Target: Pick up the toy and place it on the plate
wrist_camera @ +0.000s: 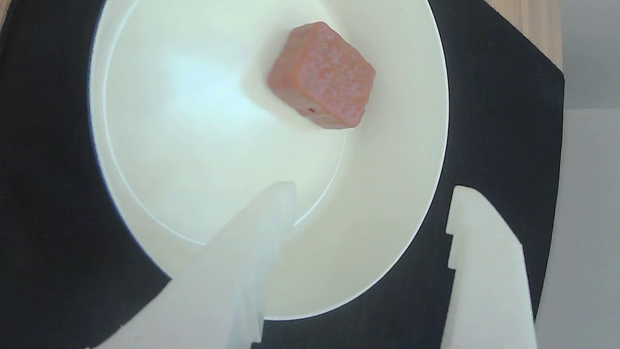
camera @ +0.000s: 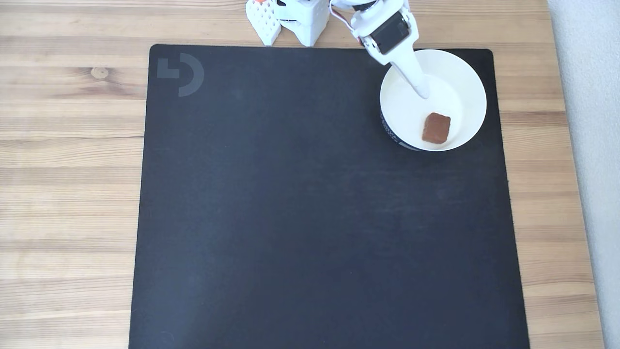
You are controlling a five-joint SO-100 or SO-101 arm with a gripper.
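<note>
My robot arm (camera: 387, 34) is all white plastic, with a black motor block set in its wrist. Thin red and white wires loop near the top. In the wrist view my gripper (wrist_camera: 373, 194) has two white fingers (wrist_camera: 252, 261); the right one has a stepped edge.

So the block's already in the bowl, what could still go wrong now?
The block lies inside the bowl, free of the open gripper. One white finger hangs over the bowl's inside, so pulling away carelessly might catch the rim and drag or tip the bowl. It also sits near the mat's corner.
</note>
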